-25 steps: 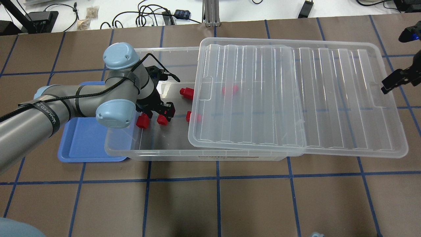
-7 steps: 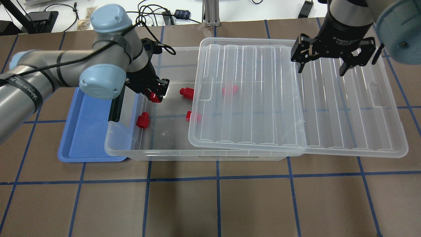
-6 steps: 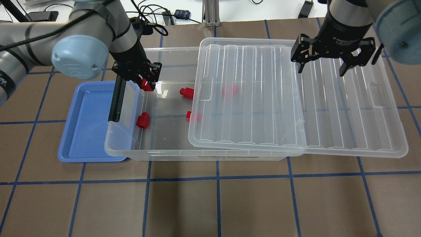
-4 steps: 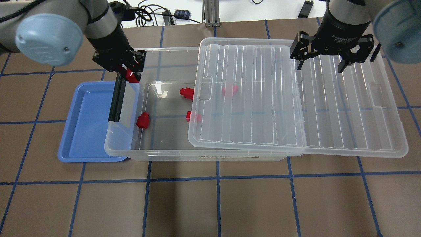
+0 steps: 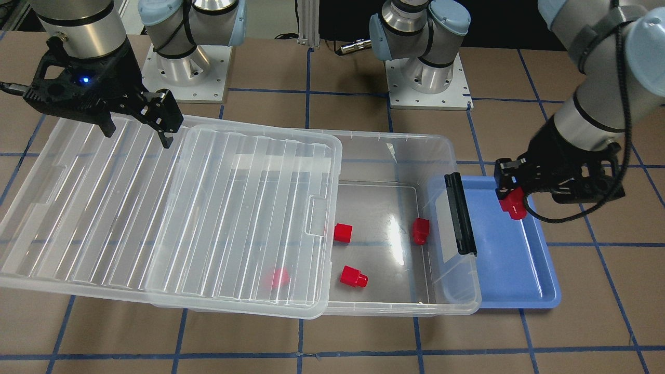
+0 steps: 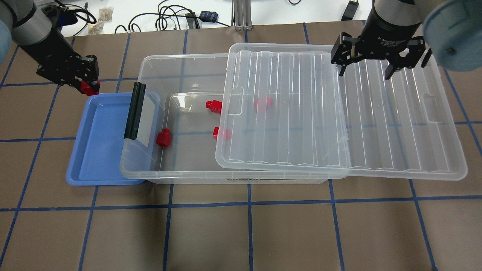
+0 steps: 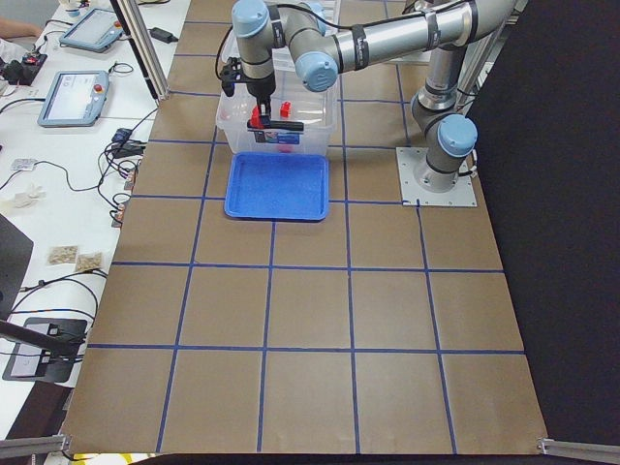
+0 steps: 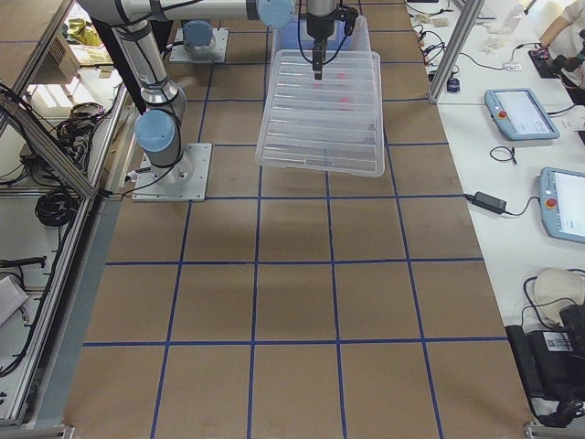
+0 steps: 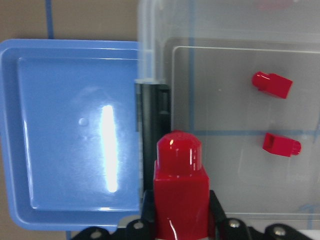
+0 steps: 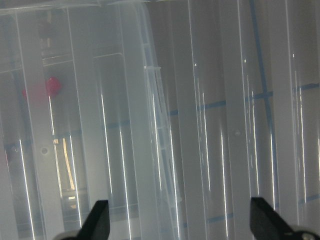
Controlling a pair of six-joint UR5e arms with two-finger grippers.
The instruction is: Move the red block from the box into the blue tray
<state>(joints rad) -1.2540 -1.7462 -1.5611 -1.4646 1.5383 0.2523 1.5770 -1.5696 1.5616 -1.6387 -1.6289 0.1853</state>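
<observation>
My left gripper is shut on a red block and holds it in the air over the far end of the blue tray. The left wrist view shows the block between the jaws, with the tray below. The front view shows the held block above the tray. The tray holds nothing. The clear box holds three red blocks in the open and one under the lid. My right gripper is open and empty above the lid.
The ribbed clear lid lies slid across the box's right half and hangs over the table. The black latch bar stands on the box's end wall next to the tray. Both arm bases stand at the table's rear.
My left gripper has lifted a red block out of the box and carried it left, over the box's end wall to above the tray. The right gripper has risen and moved in over the lid.
</observation>
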